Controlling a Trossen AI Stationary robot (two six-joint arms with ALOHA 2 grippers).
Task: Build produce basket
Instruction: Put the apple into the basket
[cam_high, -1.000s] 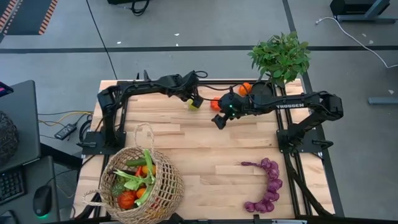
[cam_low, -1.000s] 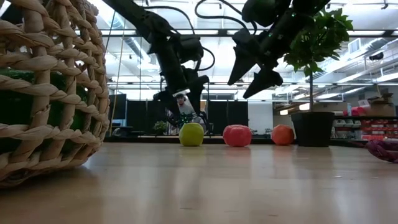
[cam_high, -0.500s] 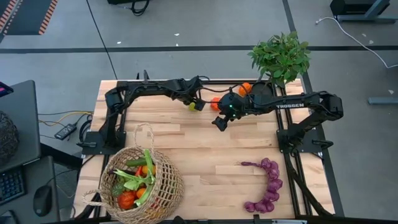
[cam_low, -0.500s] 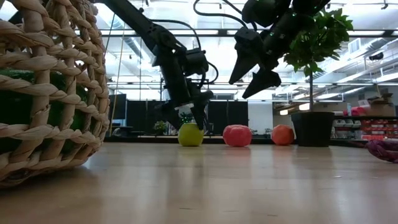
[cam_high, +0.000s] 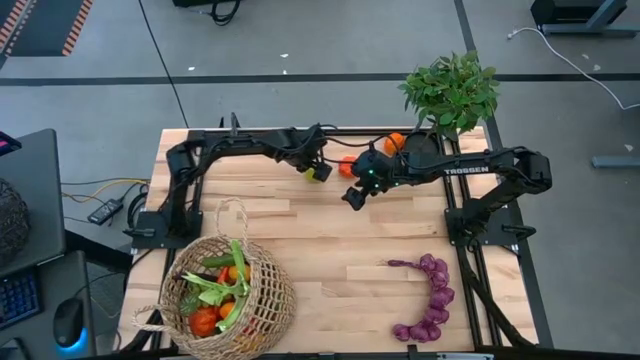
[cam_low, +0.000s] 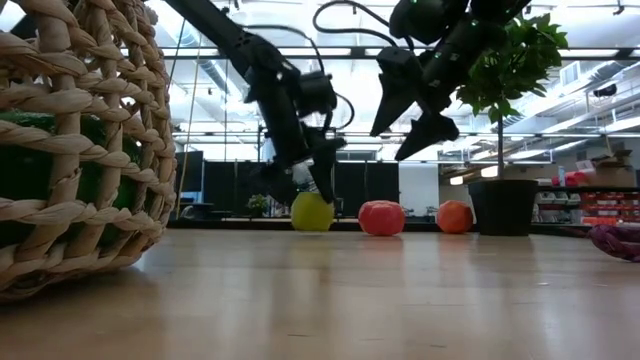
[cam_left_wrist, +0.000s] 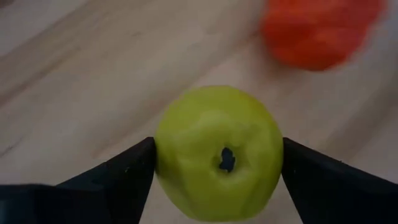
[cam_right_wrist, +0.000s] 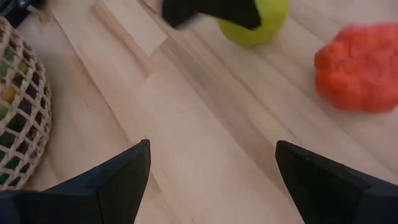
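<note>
Moved: left gripper (cam_high: 320, 172) has come down to the green apple (cam_left_wrist: 217, 152); a second ago it was just above it
Left jaws: one finger each side of the apple, both touching its sides in the left wrist view; closing on it, apple sits on the worktop in the low view
Right gripper: (cam_high: 353, 194) hanging above the worktop, just right of and nearer than the apple; jaws spread wide, nothing between them
Apple: far centre of worktop, red tomato (cam_low: 381, 217) just right of it, orange (cam_low: 454, 216) further right, next to the black pot of the leafy plant (cam_high: 452, 90)
Basket: (cam_high: 262, 315) near left corner of worktop, well apart from both grippers; handle arching on its far side; green stalks, a red piece and orange pieces inside
Red onions: purple bunch (cam_high: 432, 298) lying on the worktop at near right, outside the basket
Off worktop: dark woven round object (cam_high: 10, 220) on the desk at left
</note>
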